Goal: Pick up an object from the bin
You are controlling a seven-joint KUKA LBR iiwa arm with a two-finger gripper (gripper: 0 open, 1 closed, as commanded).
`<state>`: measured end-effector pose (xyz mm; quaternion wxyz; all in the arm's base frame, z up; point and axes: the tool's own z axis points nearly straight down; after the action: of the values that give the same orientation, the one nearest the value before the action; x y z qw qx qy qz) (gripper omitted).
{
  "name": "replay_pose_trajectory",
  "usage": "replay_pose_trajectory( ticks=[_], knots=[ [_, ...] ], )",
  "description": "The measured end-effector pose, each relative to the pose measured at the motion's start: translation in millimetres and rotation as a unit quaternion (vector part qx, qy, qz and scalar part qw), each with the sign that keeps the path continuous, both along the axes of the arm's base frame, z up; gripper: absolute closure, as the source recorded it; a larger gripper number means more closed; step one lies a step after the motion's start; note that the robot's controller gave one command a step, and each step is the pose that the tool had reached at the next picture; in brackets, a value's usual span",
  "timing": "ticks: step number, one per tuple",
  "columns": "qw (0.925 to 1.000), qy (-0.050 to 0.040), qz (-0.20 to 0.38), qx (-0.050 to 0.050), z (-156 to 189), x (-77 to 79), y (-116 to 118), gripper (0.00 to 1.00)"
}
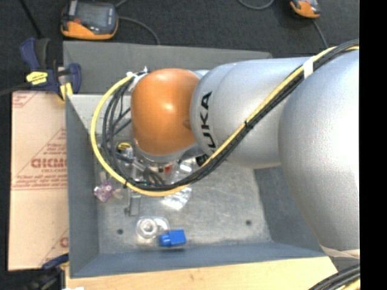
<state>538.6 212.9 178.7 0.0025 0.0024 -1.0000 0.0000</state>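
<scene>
A purple toy [104, 191], the nearest thing, is lying just beside the claw [132, 203] on its view-left, and clear wrap [175, 199] is lying just on its other side. I cannot tell whether the claw is clenched or released. Closing here is risking an empty grasp on the bare bin [254, 216] floor. Beyond the claw, a clear cup [148, 227] and a blue block [172, 238] are crowding each other.

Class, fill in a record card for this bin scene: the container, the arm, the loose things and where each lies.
container: grey metal bin
arm: silver arm with orange wrist cover, reaching in from the right, over the bin's left part
near front wall: blue block beside clear round thing
left side: pale purple translucent thing
middle: crumpled clear plastic
</scene>
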Motion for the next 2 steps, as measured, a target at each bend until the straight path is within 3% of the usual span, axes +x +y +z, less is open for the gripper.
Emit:
replay_pose_trajectory(
  ticks=[1,2],
  knots=[
    [0.9996,-0.0036,-0.027,0.001,-111.9,81.0,-3.1,0.00],
    [0.9996,-0.0048,-0.029,0.001,-107.3,81.2,-2.3,1.00]
  ],
)
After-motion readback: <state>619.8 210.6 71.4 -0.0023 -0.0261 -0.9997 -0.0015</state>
